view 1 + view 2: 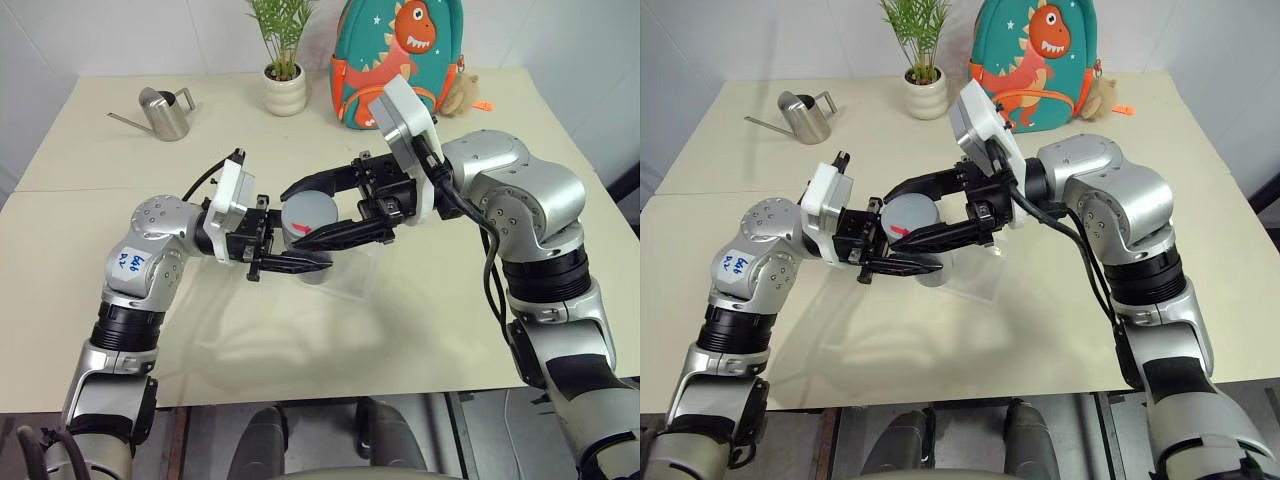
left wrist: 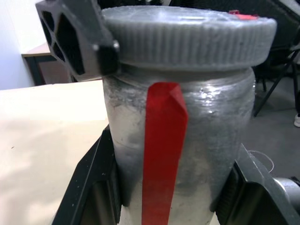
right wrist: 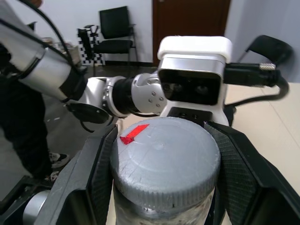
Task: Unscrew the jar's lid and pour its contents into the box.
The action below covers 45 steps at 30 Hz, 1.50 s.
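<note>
I am holding the jar [image 1: 312, 262] above the table [image 1: 90, 260], my left gripper [image 2: 171, 187] pinching its red-striped body in the left wrist view, my right gripper [image 3: 164, 183] clamping its lid [image 3: 165, 161] in the right wrist view.

grey lid [image 3: 165, 154] — red mark; red-striped jar [image 2: 178, 154]
</note>
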Available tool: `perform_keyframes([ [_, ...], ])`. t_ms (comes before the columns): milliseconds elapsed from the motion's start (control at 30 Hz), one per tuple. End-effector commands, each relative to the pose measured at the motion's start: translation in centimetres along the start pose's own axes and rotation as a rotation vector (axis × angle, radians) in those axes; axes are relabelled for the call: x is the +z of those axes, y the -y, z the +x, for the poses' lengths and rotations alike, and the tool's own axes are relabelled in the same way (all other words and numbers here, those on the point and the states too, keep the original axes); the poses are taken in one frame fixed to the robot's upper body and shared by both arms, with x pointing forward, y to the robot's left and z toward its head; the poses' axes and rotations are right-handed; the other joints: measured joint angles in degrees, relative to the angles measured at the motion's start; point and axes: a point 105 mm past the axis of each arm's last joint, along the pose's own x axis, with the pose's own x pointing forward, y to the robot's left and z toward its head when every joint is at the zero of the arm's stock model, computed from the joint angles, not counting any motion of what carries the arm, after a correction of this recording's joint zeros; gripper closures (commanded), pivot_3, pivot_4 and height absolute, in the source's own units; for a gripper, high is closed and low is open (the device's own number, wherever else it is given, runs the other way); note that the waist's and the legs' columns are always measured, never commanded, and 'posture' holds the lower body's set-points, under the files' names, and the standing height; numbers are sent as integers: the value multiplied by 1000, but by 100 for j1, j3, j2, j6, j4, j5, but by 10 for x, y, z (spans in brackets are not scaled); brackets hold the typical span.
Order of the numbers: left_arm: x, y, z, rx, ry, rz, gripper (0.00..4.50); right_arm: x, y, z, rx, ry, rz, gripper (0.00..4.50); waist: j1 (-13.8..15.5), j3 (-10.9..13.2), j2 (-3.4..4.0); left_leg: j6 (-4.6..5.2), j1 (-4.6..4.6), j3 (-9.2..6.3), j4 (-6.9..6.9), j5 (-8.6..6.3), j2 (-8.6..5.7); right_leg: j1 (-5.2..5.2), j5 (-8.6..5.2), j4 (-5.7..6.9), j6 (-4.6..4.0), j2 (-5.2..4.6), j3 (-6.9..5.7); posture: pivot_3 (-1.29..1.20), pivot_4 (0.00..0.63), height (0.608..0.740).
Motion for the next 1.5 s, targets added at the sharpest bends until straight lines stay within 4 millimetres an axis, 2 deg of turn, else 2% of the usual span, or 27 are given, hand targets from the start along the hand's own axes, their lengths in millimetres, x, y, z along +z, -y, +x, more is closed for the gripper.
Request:
perform_keyframes([
  [33, -9, 2, -1, 12, -28, -14, 2557, 22, -21, 12, 159, 69, -109, 1925, 10, 0, 0, -1, 0, 0, 1, 1, 0, 0, 0, 0, 0, 0, 0, 0, 150, 740],
  [67, -11, 1, -3, 25, -31, -15, 2557, 21, -19, 12, 135, 74, -89, 1925, 10, 0, 0, -1, 0, 0, 1, 1, 0, 0, 0, 1, 0, 0, 0, 0, 150, 740],
  [233, -11, -6, -14, 94, -45, -15, 2557, 20, -9, 2, 12, 103, -83, 218, 14, 0, 0, -1, 1, 1, 3, 0, 1, -2, 0, 8, 0, 1, 2, 0, 150, 740],
  [267, -11, -7, -16, 108, -49, -16, 2557, 21, -6, -1, -22, 114, -101, 24, 15, 0, 0, 0, 1, 2, 5, 0, 1, -2, 0, 9, 0, 0, 2, 0, 150, 740],
  [433, -11, -15, -28, 190, -61, -15, 2557, 15, 2, -7, -146, 94, -137, 24, 23, -1, -1, 0, 0, 2, 5, -1, 0, -2, 1, 8, 1, 0, 2, 0, 150, 740],
  [567, -11, -20, -29, 228, -57, -17, 2557, -2, 9, 2, -244, 9, -125, 24, 22, 0, -1, -1, 0, 2, 5, 0, 0, -2, 1, 7, 1, 0, 2, 0, 150, 740],
  [700, -12, -18, -25, 217, -49, -23, 2557, -5, 20, 11, -306, 10, -147, 24, 0, -1, 0, -1, 1, 5, 5, 0, 1, -5, 1, 11, 1, 0, 5, 0, 150, 740],
  [833, -15, -15, -20, 190, -48, -33, 2557, -5, 28, 17, -312, 14, -130, 24, 9, -1, -1, -1, 0, 5, 7, 0, 0, -6, 1, 14, 1, 0, 6, 0, 150, 740],
  [1067, -17, -10, -15, 170, -38, -41, 2557, -3, 35, 15, -291, 9, -122, 24, 11, -1, -1, -1, 0, 7, 7, 0, 0, -6, 1, 11, 1, 0, 8, 0, 150, 740],
  [1167, -17, -8, -16, 169, -37, -43, 2557, -4, 36, 4, -275, 3, -113, 24, 9, 0, -1, -1, 0, 7, 5, 0, 0, -7, 1, 11, 1, 0, 8, 0, 150, 740],
  [1500, -15, -8, -17, 183, -34, -31, 2557, -10, 40, -55, -317, 3, -87, 24, 17, -1, -1, 0, 0, 9, 7, -1, 0, -6, 1, 10, 1, 0, 8, 0, 150, 740],
])
